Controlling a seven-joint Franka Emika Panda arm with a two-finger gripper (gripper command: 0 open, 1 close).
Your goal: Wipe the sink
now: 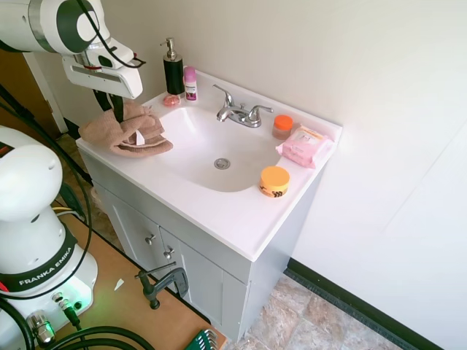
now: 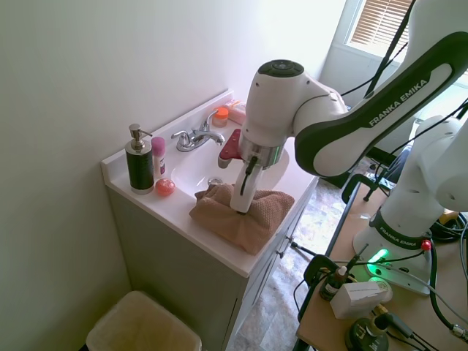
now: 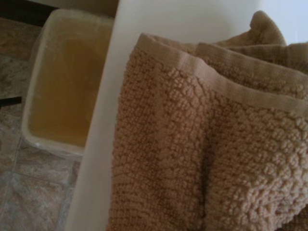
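The sink (image 1: pixel 191 149) is a glossy white oval basin set in the white vanity surface (image 1: pixel 233 215), with its small metal drain (image 1: pixel 222 163) near the middle of the bowl and the chrome faucet (image 1: pixel 239 112) behind the bowl against the wall. A tan towel (image 1: pixel 128 131) lies bunched on the surface just beside the basin's rim, at the end nearest the soap dispenser (image 1: pixel 174 69), and all of it lies just short of the vanity's front edge, as the second exterior view shows.

The gripper (image 2: pixel 242 203) stands upright over the towel with its tip sunk into the cloth. The jaws are buried in the folds, so I cannot tell how far apart they are or whether they have hold of the cloth.

The towel looks soft, light and limp (the wrist view shows a thick looped weave with a flat hem), so it should crumple under a pinch and trail loosely when dragged. A raised fold at the top of the heap looks like the best place to take it, with enough layers gathered that the cloth stays bunched under the tip. The basin itself is hard and probably slick, so cloth should slide over it easily. The orange jar (image 1: pixel 274 181) and pink wipes packet (image 1: pixel 304 145), on the rim at the far side of the basin from the towel, could be knocked by a wide sweep.
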